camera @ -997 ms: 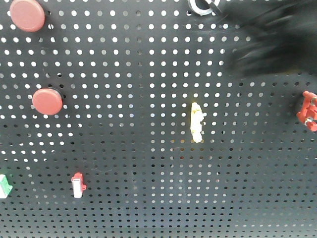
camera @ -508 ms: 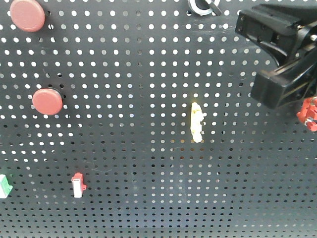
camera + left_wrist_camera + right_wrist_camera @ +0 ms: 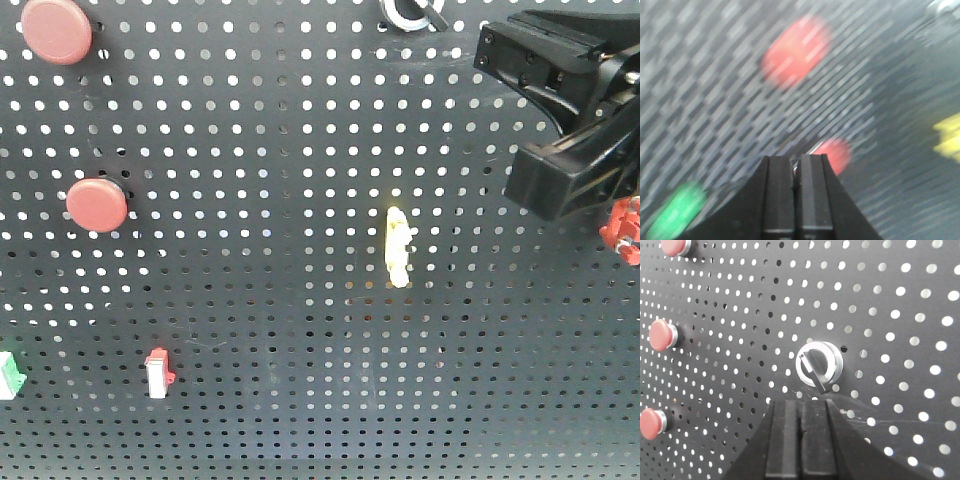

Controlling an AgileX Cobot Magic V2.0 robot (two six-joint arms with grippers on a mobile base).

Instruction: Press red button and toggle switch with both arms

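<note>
**Toggle switch: right arm lined up, lever untouched**

Toggle switch (image 3: 818, 365) sits on the black pegboard (image 3: 900, 315), at its top edge in the front view (image 3: 405, 12). In the right wrist view it lies just above the right gripper (image 3: 801, 415), whose 2 fingers are pressed together with nothing between them; tips near the collar, apparently not touching.

Handling, as a judgement: silvery collar is rigid and fixed to the pegboard, so it is no place to hold. Short lever across its centre looks stiff, small and smooth, so a fingertip could slip off. Push sideways against the lever's free end, not grip it.

Left gripper (image 3: 795, 172) is likewise closed and empty, tips just below 1 red button (image 3: 834, 155) on the pegboard; view is motion-blurred, contact unclear.
</note>
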